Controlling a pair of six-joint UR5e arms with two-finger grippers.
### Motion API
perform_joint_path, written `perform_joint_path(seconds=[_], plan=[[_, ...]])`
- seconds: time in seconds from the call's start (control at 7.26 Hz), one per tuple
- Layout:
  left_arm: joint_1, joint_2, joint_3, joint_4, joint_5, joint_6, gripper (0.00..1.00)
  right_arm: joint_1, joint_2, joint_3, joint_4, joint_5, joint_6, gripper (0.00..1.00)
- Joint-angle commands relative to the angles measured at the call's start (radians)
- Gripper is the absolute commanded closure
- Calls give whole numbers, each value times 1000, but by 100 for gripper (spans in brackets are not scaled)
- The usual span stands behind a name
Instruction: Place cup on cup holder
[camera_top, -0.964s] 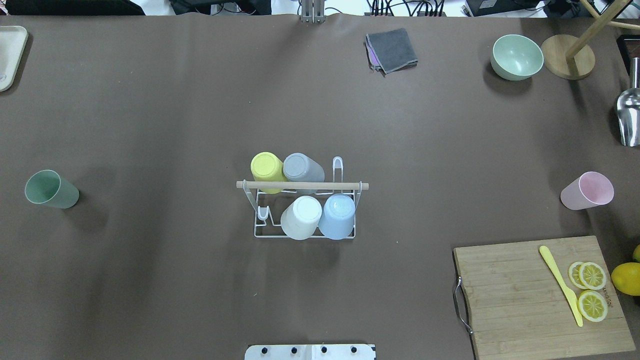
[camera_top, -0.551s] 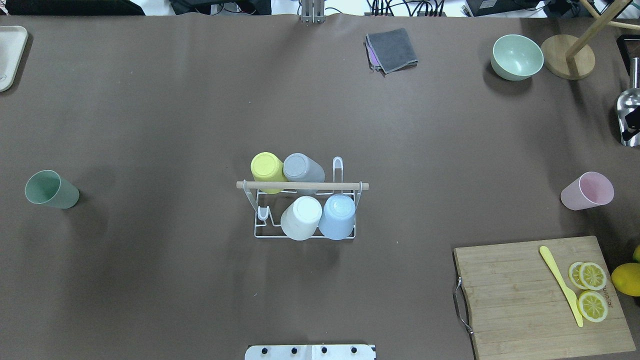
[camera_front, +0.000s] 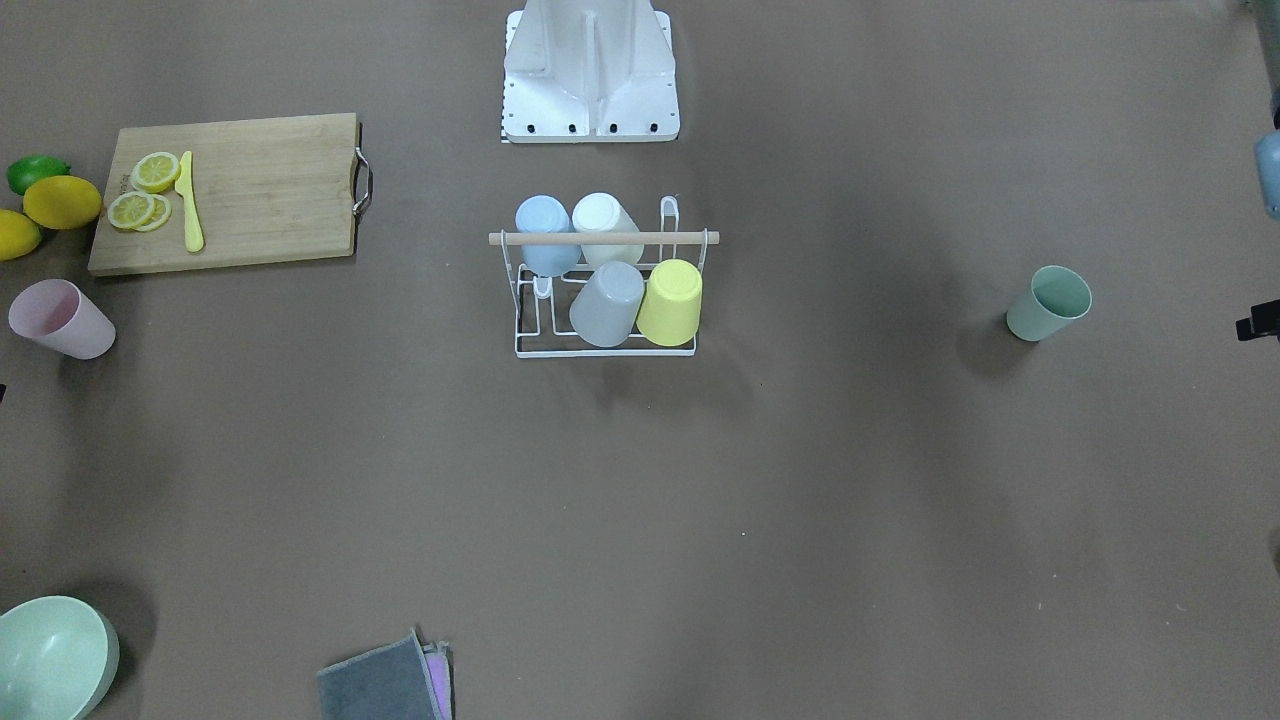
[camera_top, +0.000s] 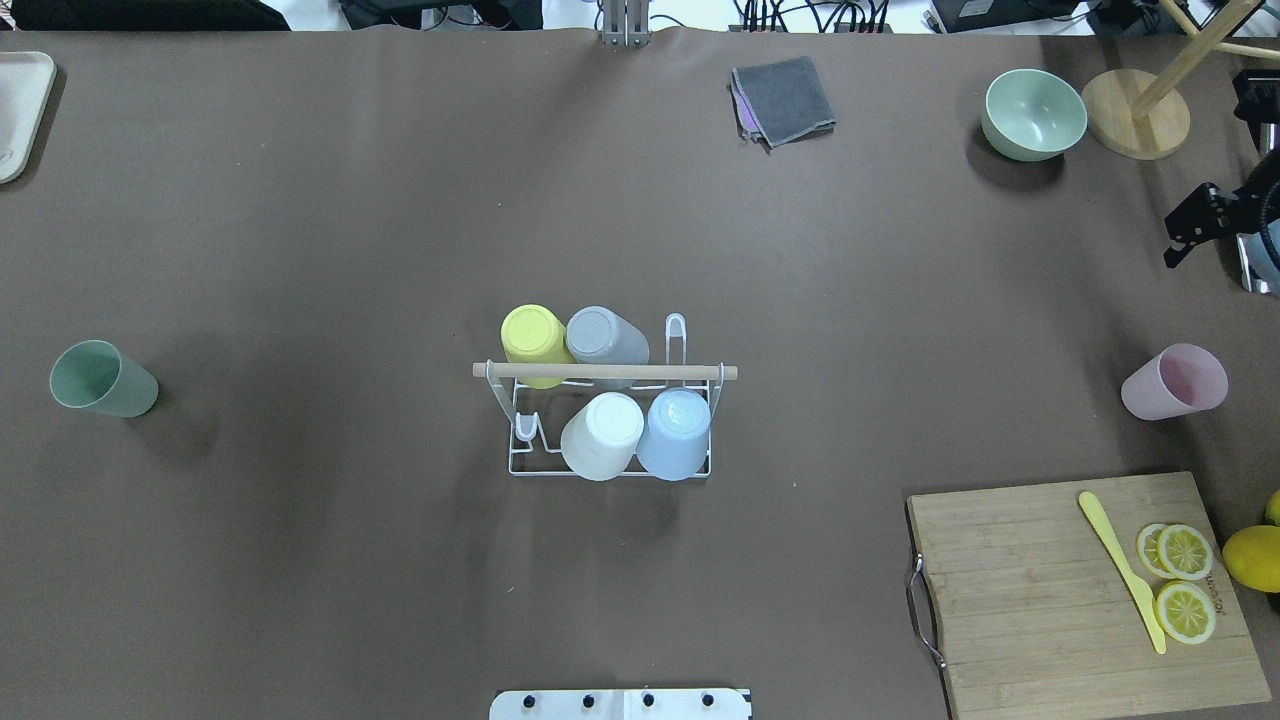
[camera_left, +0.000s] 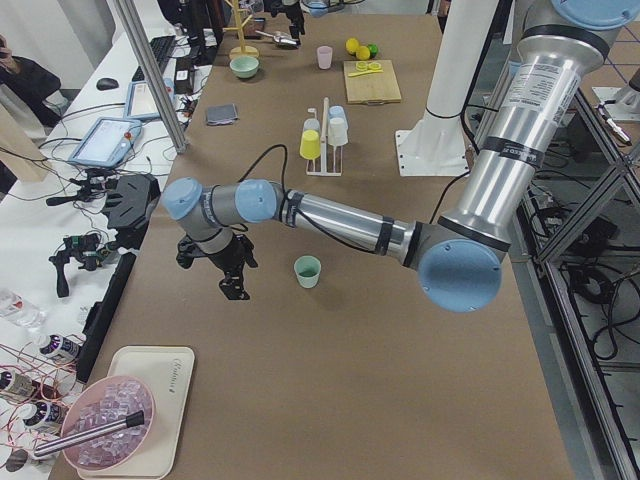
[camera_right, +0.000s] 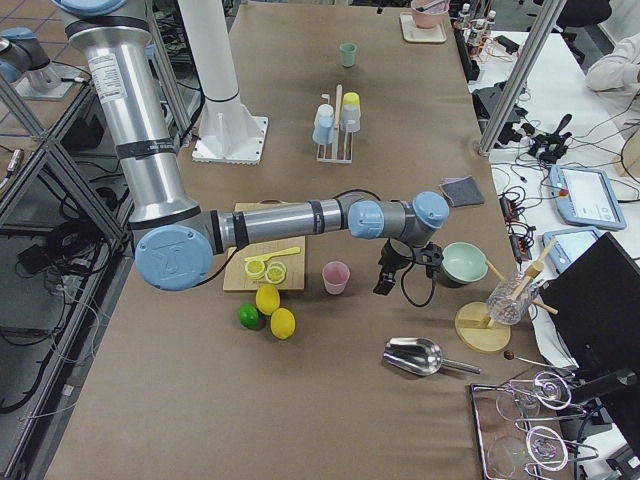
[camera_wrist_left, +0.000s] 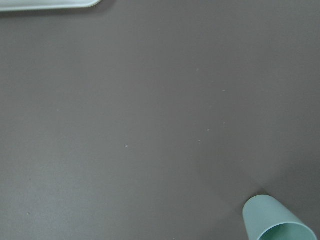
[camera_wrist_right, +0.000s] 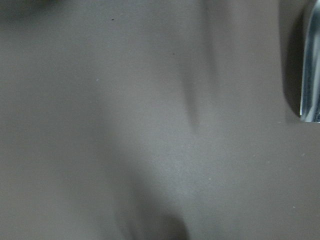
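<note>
Cup holder (camera_top: 605, 371) sat at frame centre with four cups (camera_top: 603, 430) inverted on it. Green cup (camera_top: 100, 378) stood mid-left, pink cup (camera_top: 1176, 381) mid-right, both upright. For the right gripper (camera_top: 1187, 238) and left gripper (camera_left: 232, 285), the jaws were apart.

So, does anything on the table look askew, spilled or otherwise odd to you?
Nothing stands out: four cups sit inverted on the cup holder, and the green cup and pink cup stand upright.
</note>
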Motion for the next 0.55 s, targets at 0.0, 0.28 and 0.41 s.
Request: perform_joint_path(seconds=[0.0,0.28,0.41], plan=[[24,-75,84,32,-4,100,2,-24,57,-43,-84,23,-60,1],[59,-86,49,38,-1,100,2,-35,61,-52,-159,43,-239,1],[68,-86,46,47,-1,97,2,-36,68,-64,-207,43,-323,1]])
